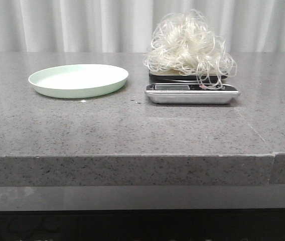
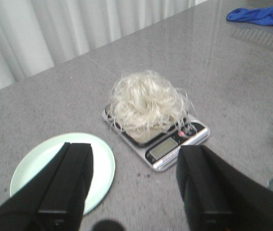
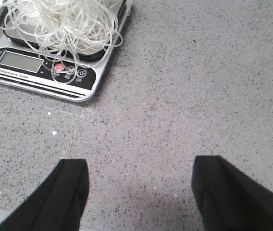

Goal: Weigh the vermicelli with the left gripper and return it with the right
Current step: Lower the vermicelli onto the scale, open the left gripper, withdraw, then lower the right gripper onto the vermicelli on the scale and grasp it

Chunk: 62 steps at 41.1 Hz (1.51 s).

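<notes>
The vermicelli [image 1: 188,44], a fluffy white nest of thin strands, sits on the silver and black kitchen scale [image 1: 191,93] right of centre. It also shows in the left wrist view [image 2: 145,102] and the right wrist view [image 3: 62,21], with strands hanging over the scale's buttons. The pale green plate [image 1: 78,80] stands empty to the left of the scale. My left gripper [image 2: 135,153] is open and empty, well back from the scale and above the plate's edge [image 2: 100,166]. My right gripper [image 3: 141,168] is open and empty above bare counter, short of the scale [image 3: 45,67]. Neither gripper shows in the front view.
The grey speckled counter [image 1: 132,125] has a front edge close to the camera and a seam at the right. A blue cloth [image 2: 261,15] lies far off beyond the scale in the left wrist view. White curtains hang behind the counter.
</notes>
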Each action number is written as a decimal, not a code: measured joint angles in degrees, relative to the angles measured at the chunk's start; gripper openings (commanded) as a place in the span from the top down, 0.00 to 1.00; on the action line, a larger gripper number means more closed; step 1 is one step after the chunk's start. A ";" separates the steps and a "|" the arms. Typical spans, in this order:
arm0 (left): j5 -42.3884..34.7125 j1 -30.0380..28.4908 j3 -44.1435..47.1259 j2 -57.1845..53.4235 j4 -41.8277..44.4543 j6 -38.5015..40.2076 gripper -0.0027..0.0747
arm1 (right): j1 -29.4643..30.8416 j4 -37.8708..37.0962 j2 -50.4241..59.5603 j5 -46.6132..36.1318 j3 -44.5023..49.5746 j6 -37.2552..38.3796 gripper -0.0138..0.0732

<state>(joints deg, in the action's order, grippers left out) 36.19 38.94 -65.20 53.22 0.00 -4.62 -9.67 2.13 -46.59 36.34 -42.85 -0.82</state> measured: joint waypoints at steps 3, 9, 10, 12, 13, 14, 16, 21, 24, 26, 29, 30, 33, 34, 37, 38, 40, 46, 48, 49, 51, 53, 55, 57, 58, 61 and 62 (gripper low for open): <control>-0.12 0.00 4.89 -4.93 -0.33 -0.04 0.38 | 0.00 0.00 0.00 0.23 0.00 0.00 0.20; -0.22 0.00 12.36 -13.01 -1.16 -0.04 0.38 | -1.38 0.00 0.00 0.28 0.00 -0.64 0.20; -0.22 0.00 13.22 -14.08 -1.25 -0.04 0.38 | -1.86 0.00 0.00 0.28 0.00 -0.74 0.20; -0.22 0.00 15.03 -16.64 -1.25 -0.04 0.38 | -2.76 0.00 -0.28 0.28 -0.11 -0.86 0.20; -0.22 0.00 15.92 -17.49 -1.25 -0.04 0.38 | -3.19 0.00 -0.72 0.28 -0.26 -0.97 0.20; -0.22 0.00 16.51 -18.50 -1.25 -0.04 0.38 | -3.74 0.00 -1.08 0.36 -0.59 -0.97 0.20; -0.22 0.00 17.66 -19.82 -1.28 -0.04 0.38 | -4.64 0.00 -2.17 0.36 -1.38 -0.97 0.20; -0.22 0.00 19.18 -21.82 -1.28 -0.04 0.38 | -7.18 0.00 -6.28 0.36 -5.33 -1.07 0.20; -0.22 0.00 19.31 -22.10 -1.28 -0.04 0.38 | -8.76 0.00 -9.80 0.24 -8.32 -1.07 0.20; -0.22 0.00 19.40 -22.10 -1.38 -0.04 0.38 | -9.21 0.00 -12.15 -0.02 -10.10 -1.07 0.20; -0.22 0.00 19.40 -22.10 -1.38 -0.04 0.38 | -9.70 0.00 -15.64 -0.50 -13.59 -1.07 0.20; -0.22 0.00 19.40 -22.10 -1.38 -0.04 0.38 | -9.73 0.00 -17.10 -0.78 -14.94 -1.07 0.20; -0.22 0.00 19.40 -22.10 -1.38 -0.04 0.38 | -9.73 0.00 -20.80 -1.02 -18.30 -1.07 0.20; -0.22 0.00 19.40 -22.10 -1.38 -0.04 0.38 | -9.73 0.00 -21.92 -1.14 -19.34 -1.07 0.20; -0.22 0.00 19.40 -22.10 -1.38 -0.04 0.38 | -9.73 0.00 -25.63 -1.42 -22.75 -1.07 0.20; -0.22 0.00 19.40 -22.10 -1.38 -0.04 0.38 | -9.73 0.00 -27.10 -1.50 -24.18 -1.07 0.20; -0.22 0.00 19.40 -22.10 -1.38 -0.04 0.38 | -9.73 0.20 -29.68 -1.63 -26.61 -1.07 0.20; -0.22 0.00 19.40 -22.10 -1.38 -0.04 0.38 | -9.73 1.55 -37.83 -2.10 -34.04 -1.07 0.20; -0.22 0.00 19.40 -22.10 -1.38 -0.04 0.38 | -9.73 1.66 -40.45 -2.19 -36.81 -1.07 0.20; -0.22 0.00 19.40 -22.10 -1.38 -0.04 0.38 | -9.73 1.75 -41.58 -2.22 -37.80 -1.07 0.20; -0.22 0.00 19.40 -22.10 -1.38 -0.04 0.38 | -9.73 1.80 -44.16 -2.33 -40.03 -1.07 0.20; -0.22 0.00 19.40 -22.10 -1.38 -0.04 0.38 | -9.73 1.89 -46.98 -2.59 -42.24 -1.07 0.20; -0.22 0.00 19.40 -22.10 -1.38 -0.04 0.38 | -9.73 1.93 -49.28 -2.83 -43.88 -1.07 0.20; -0.22 0.00 19.40 -22.10 -1.38 -0.04 0.38 | -9.73 2.03 -51.71 -3.07 -45.35 -1.07 0.20; -0.22 0.00 19.40 -22.10 -1.38 -0.04 0.38 | -9.73 2.16 -52.26 -3.07 -45.89 -1.07 0.20; -0.22 0.00 19.40 -22.10 -1.38 -0.04 0.38 | -9.73 2.40 -54.98 -3.30 -47.43 -1.07 0.20; -0.22 0.00 19.40 -22.10 -1.38 -0.04 0.38 | -9.73 2.40 -55.81 -3.31 -47.71 -1.07 0.20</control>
<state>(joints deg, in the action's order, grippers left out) 35.97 38.94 -45.81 31.12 -1.38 -4.66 -19.40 4.53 -102.40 33.03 -90.57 -1.89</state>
